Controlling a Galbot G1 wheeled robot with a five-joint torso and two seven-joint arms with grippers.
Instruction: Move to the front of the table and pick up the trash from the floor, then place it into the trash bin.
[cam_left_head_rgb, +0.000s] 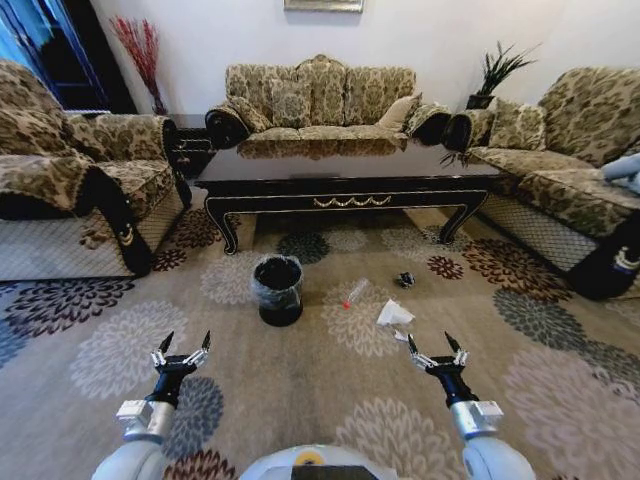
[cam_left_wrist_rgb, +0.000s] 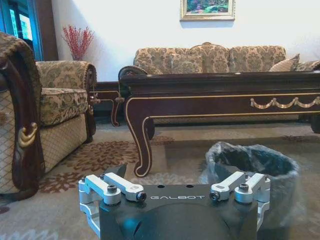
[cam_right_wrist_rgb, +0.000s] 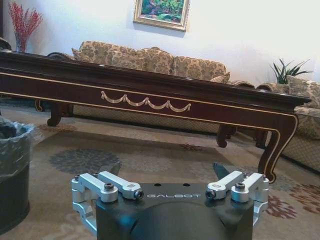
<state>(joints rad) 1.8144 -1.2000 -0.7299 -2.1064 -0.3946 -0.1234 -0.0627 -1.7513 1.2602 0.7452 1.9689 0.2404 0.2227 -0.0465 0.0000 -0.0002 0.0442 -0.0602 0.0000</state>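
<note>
The trash bin (cam_left_head_rgb: 277, 288) stands on the carpet just in front of the desk (cam_left_head_rgb: 340, 165), liner open, likely set there so a drop is short. The trash lies to its right: a clear bottle (cam_left_head_rgb: 355, 293) nearest, white paper (cam_left_head_rgb: 394, 314) beyond, a dark wad (cam_left_head_rgb: 404, 279) closer to the desk. Both arms reach forward, level and low. The left gripper (cam_left_head_rgb: 183, 349) hangs short of the bin, jaws spread wide and empty; the right gripper (cam_left_head_rgb: 436, 349) hovers just short of the paper, jaws equally wide.

Right gripper (cam_right_wrist_rgb: 167, 172) open, low; table (cam_right_wrist_rgb: 150, 95) ahead.
</note>
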